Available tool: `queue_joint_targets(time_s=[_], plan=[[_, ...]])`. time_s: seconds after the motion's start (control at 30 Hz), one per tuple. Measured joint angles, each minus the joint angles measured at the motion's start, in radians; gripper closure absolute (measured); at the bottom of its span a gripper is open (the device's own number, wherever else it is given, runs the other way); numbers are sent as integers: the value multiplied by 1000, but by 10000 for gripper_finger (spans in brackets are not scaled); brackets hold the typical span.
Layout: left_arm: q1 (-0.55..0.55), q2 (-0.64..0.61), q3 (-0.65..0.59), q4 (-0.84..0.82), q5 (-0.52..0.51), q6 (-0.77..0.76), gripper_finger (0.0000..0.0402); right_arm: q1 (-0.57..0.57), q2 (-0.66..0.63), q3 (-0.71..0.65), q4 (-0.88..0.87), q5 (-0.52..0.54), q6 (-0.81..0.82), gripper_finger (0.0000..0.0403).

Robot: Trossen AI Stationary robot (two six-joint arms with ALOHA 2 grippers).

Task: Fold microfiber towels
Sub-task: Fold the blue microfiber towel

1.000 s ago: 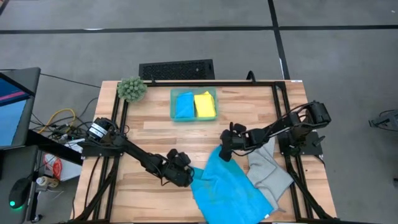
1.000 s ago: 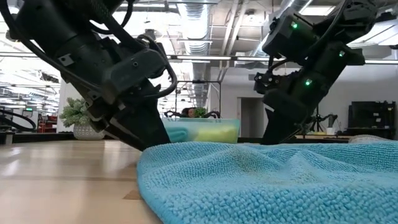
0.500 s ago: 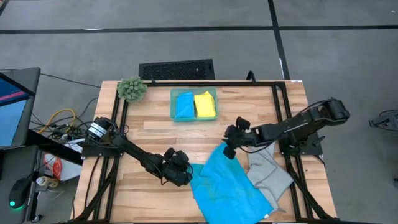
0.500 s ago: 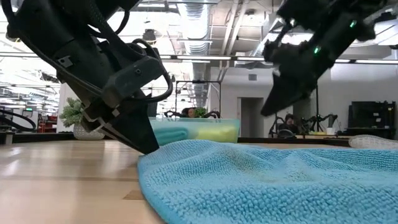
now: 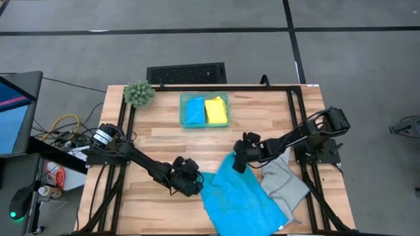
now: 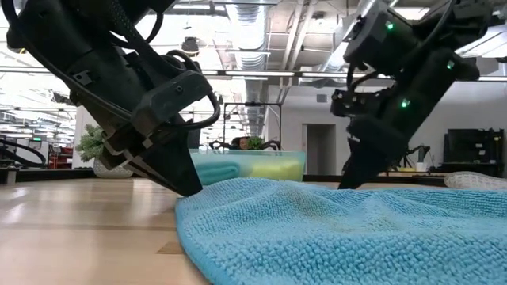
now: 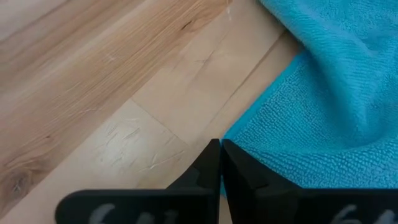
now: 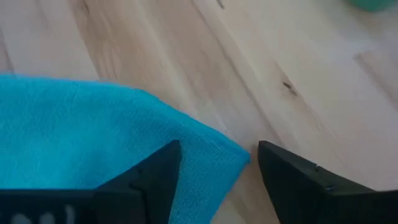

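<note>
The left gripper [image 7: 220,163] is pressed together at the left corner of the spread blue towel [image 5: 239,193]; cloth is pinched between its tips. The right gripper [image 8: 217,163] is spread, straddling the towel's far corner. A grey towel [image 5: 283,178] lies just beside. Folded blue and yellow towels [image 5: 205,110] sit in the tray [image 5: 182,111].

left gripper [image 7: 220,163] down low, fingers pinched together | right gripper [image 8: 217,163] low too, fingers spread apart
</note>
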Motion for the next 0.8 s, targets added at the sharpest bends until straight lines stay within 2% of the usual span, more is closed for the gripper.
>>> queue_joint_targets(time_s=[0.1,0.17,0.23,0.33,0.4,0.57,0.8], plan=[[-3,0,0,0,-4,-2,401,0,31,4,12,-1,42,170],[-4,0,0,0,-4,-3,401,0,33,4,16,0,56,198],[-5,0,0,2,-7,-2,401,-1,22,2,6,-4,66,248],[-6,-2,27,-54,2,6,401,-3,-16,-3,-10,-18,61,347],[-9,-5,63,-133,13,20,401,-2,-50,-7,-28,-44,43,384],[-12,-6,207,-376,-27,61,401,0,-185,-6,-17,4,33,389],[-30,-8,402,-799,-204,56,401,-12,-378,-5,-7,81,-42,392]])
